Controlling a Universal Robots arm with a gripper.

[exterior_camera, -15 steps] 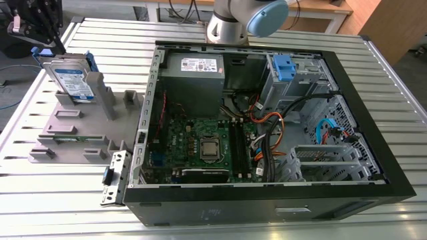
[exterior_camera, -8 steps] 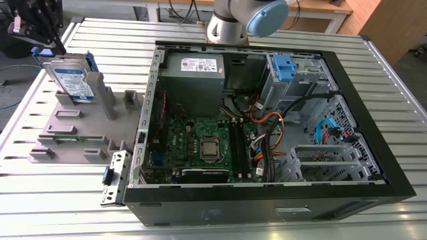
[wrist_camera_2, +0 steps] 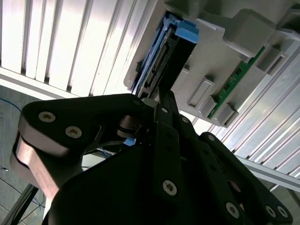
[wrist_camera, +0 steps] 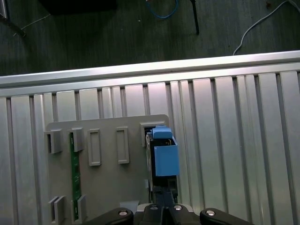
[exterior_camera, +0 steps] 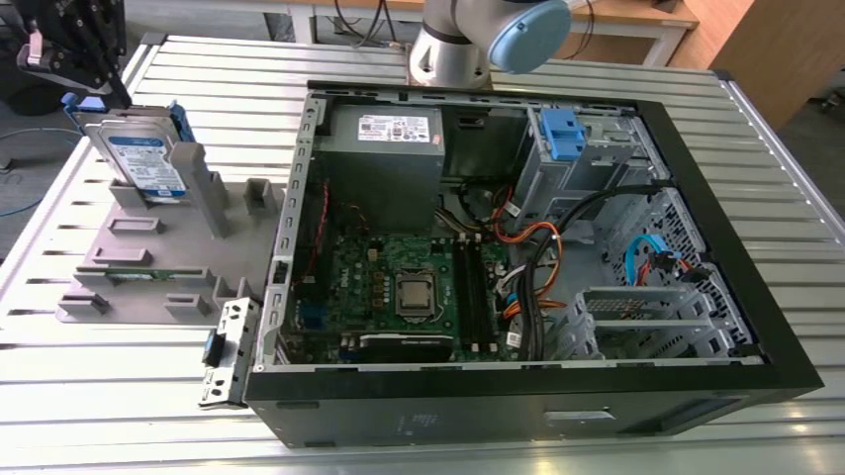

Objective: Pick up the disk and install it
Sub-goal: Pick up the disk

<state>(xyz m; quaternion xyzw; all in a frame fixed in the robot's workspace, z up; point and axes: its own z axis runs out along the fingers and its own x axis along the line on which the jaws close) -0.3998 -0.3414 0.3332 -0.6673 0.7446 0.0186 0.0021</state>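
Note:
The disk (exterior_camera: pixel 145 158) stands on edge in a slot of the grey holder block (exterior_camera: pixel 145 257), at the exterior view's left, outside the computer. It is silver-grey with a blue-and-white label and a blue rail frame. My black gripper (exterior_camera: pixel 113 97) hangs just above the middle of the disk's top edge. In both wrist views the disk (wrist_camera_2: pixel 161 56) (wrist_camera: pixel 164 157) lies straight ahead of the gripper (wrist_camera_2: pixel 161 91) (wrist_camera: pixel 163 201), whose fingers are drawn together into one narrow tip at the disk's middle. I see nothing held between them.
The open black computer case (exterior_camera: pixel 528 396) lies on the slatted metal table. It holds a grey power-supply box (exterior_camera: pixel 383 148), a motherboard, cables and a drive bay with a blue latch (exterior_camera: pixel 561 134). A green memory stick (exterior_camera: pixel 139 275) sits in the holder block. The arm's base (exterior_camera: pixel 482 40) stands behind the case.

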